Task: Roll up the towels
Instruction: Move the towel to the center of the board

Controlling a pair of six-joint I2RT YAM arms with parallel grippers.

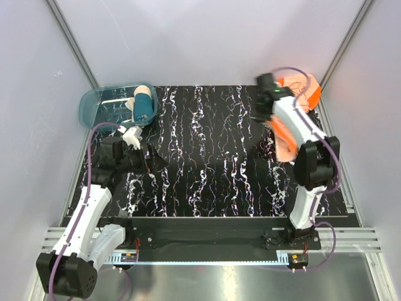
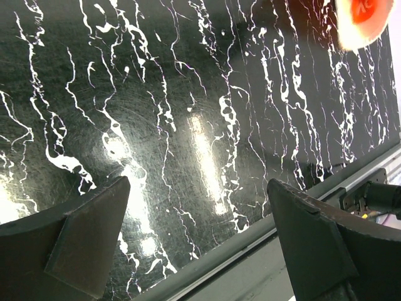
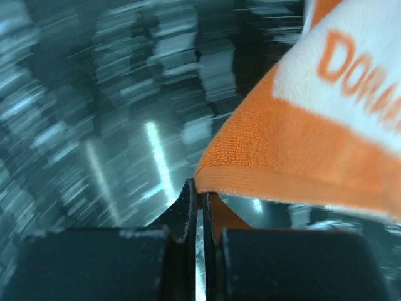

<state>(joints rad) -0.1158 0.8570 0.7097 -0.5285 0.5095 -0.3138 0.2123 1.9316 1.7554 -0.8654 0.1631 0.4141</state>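
Observation:
The orange towel (image 1: 302, 88) with white print hangs lifted at the far right of the table, and a fold of it (image 1: 286, 143) droops under the right arm. My right gripper (image 3: 200, 188) is shut, its tips pinching the hem at a corner of this towel (image 3: 326, 144); the view behind it is blurred by motion. The teal-blue towel (image 1: 144, 104) stands rolled inside the translucent blue tub (image 1: 94, 105) at the far left. My left gripper (image 2: 197, 182) is open and holds nothing; it hovers over the marbled table near the tub (image 1: 152, 160). The left wrist view catches an edge of the orange towel (image 2: 364, 19).
The black marbled mat (image 1: 213, 163) covers the table. Grey walls and aluminium posts (image 1: 72, 41) close in both sides. A metal rail (image 2: 263, 251) borders the mat's near edge.

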